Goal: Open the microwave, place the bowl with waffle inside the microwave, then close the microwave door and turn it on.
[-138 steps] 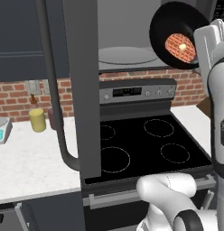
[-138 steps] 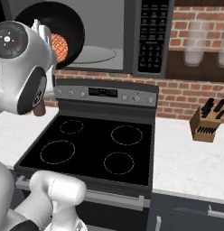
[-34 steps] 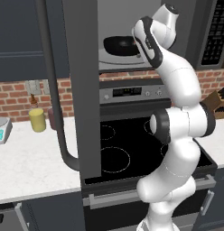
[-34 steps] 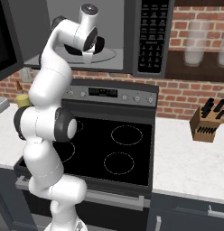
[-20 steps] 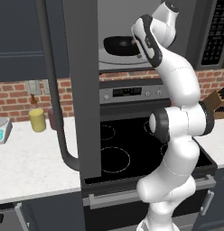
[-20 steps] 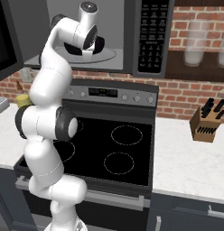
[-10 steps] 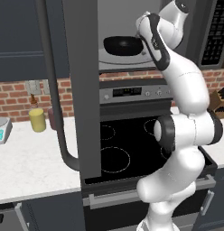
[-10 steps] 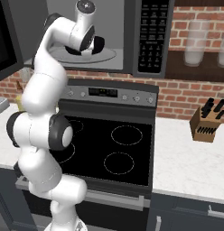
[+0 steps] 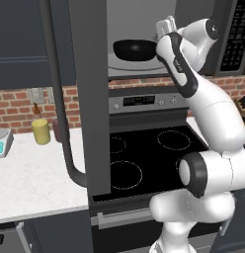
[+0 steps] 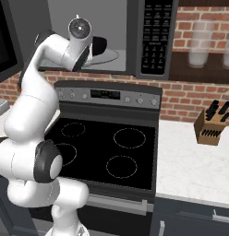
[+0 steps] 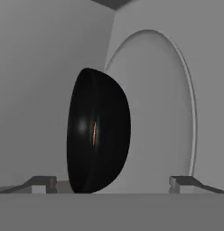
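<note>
The microwave [image 9: 144, 20] stands open, its microwave door [image 9: 87, 89] swung out to the left with the long curved handle [image 9: 55, 99] facing me. The black bowl [image 9: 134, 49] rests on the round turntable [image 9: 132, 64] inside. In the hand view the bowl [image 11: 98, 131] appears edge-on, and the waffle [image 11: 94, 134] is a thin orange sliver in it. My gripper [image 9: 163, 30] hangs open just right of the bowl, at the cavity mouth. Its fingertips [image 11: 41, 182] stand wide apart, short of the bowl, with nothing between them. The keypad [image 10: 155, 32] lies to the right of the cavity.
The black stove [image 10: 107, 147] lies below the microwave, with its knob panel [image 10: 107, 94] behind. A knife block [image 10: 209, 124] stands on the right counter. A yellow container [image 9: 41, 131] and a small scale [image 9: 1, 142] sit on the left counter. The open door blocks the left side.
The jaws have spread a little wider and the hand has drawn back down and to the right from the bowl. The bowl stays on the turntable.
</note>
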